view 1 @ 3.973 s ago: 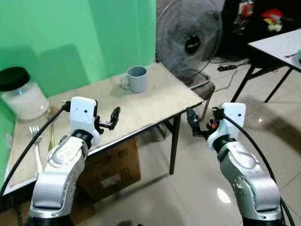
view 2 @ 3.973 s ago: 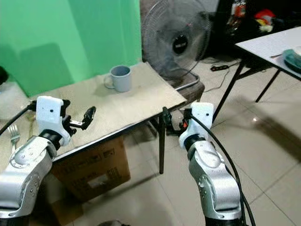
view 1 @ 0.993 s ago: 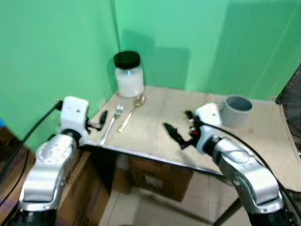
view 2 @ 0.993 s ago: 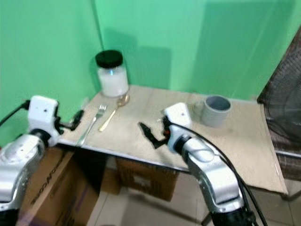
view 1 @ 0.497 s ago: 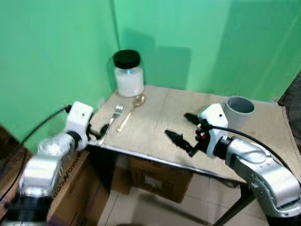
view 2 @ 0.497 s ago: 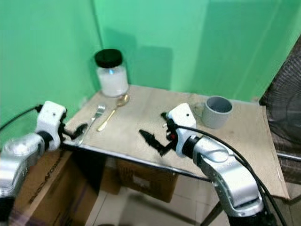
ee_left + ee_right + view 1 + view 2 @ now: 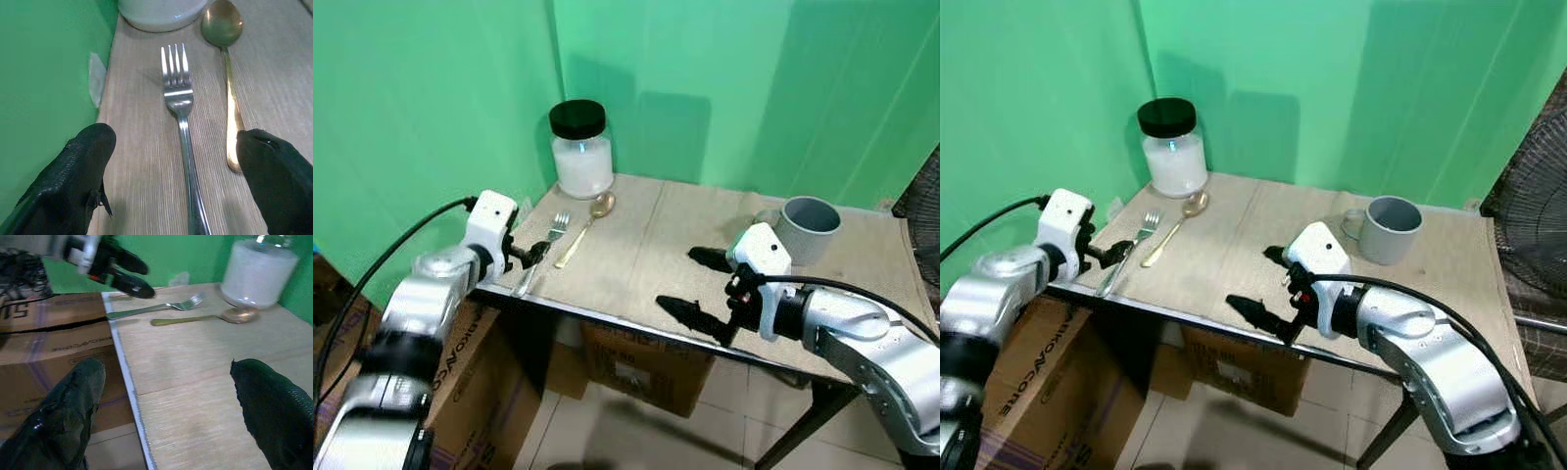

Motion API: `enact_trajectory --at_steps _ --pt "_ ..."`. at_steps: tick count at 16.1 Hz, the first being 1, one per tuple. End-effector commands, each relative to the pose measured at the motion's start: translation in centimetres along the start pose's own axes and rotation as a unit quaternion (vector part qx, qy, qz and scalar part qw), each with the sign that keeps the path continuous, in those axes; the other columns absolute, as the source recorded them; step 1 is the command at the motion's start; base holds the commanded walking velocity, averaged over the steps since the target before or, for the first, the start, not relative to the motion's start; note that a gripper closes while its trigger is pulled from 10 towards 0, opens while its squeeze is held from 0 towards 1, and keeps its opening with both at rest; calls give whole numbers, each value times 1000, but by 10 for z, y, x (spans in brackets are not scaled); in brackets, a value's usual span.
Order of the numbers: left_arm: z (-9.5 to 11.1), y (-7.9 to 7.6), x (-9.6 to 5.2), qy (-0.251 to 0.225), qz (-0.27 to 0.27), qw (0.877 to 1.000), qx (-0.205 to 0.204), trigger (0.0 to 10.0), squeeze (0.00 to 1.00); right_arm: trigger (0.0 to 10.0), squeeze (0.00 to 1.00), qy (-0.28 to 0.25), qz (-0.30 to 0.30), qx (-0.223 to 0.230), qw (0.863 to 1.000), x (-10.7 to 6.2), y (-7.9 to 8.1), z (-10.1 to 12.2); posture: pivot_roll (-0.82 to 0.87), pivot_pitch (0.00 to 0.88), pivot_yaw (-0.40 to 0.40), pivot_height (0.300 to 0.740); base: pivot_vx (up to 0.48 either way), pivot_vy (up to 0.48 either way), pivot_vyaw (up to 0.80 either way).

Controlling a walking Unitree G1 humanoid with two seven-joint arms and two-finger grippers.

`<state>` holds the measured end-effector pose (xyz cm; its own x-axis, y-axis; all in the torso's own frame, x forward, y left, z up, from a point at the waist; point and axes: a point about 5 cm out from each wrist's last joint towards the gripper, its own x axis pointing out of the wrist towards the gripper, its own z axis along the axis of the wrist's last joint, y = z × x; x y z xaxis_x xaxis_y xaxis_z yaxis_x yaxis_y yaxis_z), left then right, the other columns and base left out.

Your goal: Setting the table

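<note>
Over the fork (image 7: 182, 122) (handle end), left hand (image 7: 176, 186) spread.

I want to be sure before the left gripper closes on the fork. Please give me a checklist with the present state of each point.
1. Left gripper open: ok.
2. Fork handle lies between its two fingers: ok.
3. Fork lies flat on the table: ok.
4. Spoon is apart from the fork: ok, but close to one finger.
5. Jar stands beyond the fork tips, out of the way: ok.
6. Right gripper open, away from the fork: ok.
</note>
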<state>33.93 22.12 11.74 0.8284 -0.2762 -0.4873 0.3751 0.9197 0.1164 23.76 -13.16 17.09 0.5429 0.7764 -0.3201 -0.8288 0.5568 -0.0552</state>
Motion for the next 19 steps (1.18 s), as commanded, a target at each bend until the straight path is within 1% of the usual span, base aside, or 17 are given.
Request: enact_trajectory --at_steps 1,2,3,5,6,7,8,9,10,11,12,14,15,16,19 --pt "0 2 4 1 -11 1000 -6 10000 0 10000 0 -2 18 -13 1000 0 3 5 79 0 53 740 0 0 0" --pt "1 3 6 1 -12 1000 -8 10000 0 10000 0 -2 19 -14 1000 0 3 6 74 0 56 740 0 0 0" --pt "3 2 12 1 -20 1000 -9 10000 0 10000 0 -2 23 -17 1000 0 3 8 72 0 56 740 0 0 0" --pt "3 -2 20 13 -34 999 -17 9451 0 10000 0 -2 32 -22 999 -2 4 9 68 0 56 740 0 0 0" --pt "2 -2 23 19 -28 999 -18 8196 0 10000 0 -1 38 -25 999 -3 5 10 62 0 63 740 0 0 0" --pt "1 -2 26 28 -20 999 -25 5647 0 10000 0 1 50 -26 998 -4 7 11 57 0 67 740 0 0 0" --pt "1 -2 27 29 -18 999 -25 4627 0 10000 0 2 58 -26 998 -5 9 11 55 0 69 740 0 0 0" --pt "1 -2 29 33 -22 999 -31 3922 0 10000 0 4 69 -26 997 -7 11 11 54 0 72 740 0 0 0" --pt "2 -2 30 38 -24 999 -31 3608 0 10000 0 6 78 -27 997 -7 12 12 52 0 76 740 0 0 0" --pt "0 -2 31 50 -26 998 -26 2431 0 10000 0 9 86 -29 996 -7 13 13 52 0 77 740 0 0 0" --pt "-2 -3 31 60 -28 997 -24 2353 0 10000 0 11 91 -31 995 -8 14 13 52 0 78 740 0 0 0" --pt "-5 -4 33 70 -32 997 -18 1765 0 10000 0 16 100 -33 994 -8 15 14 51 0 78 740 0 0 0" --pt "-5 -6 33 70 -35 997 -17 667 0 10000 0 17 103 -33 994 -9 15 14 50 0 77 740 0 0 0" --pt "-4 -6 34 70 -36 997 -15 0 0 10000 0 20 106 -34 994 -9 16 14 47 0 76 740 0 0 0" --pt "-3 -5 34 75 -39 996 -10 0 0 10000 0 27 115 -34 992 -10 18 14 45 0 77 740 0 0 0"
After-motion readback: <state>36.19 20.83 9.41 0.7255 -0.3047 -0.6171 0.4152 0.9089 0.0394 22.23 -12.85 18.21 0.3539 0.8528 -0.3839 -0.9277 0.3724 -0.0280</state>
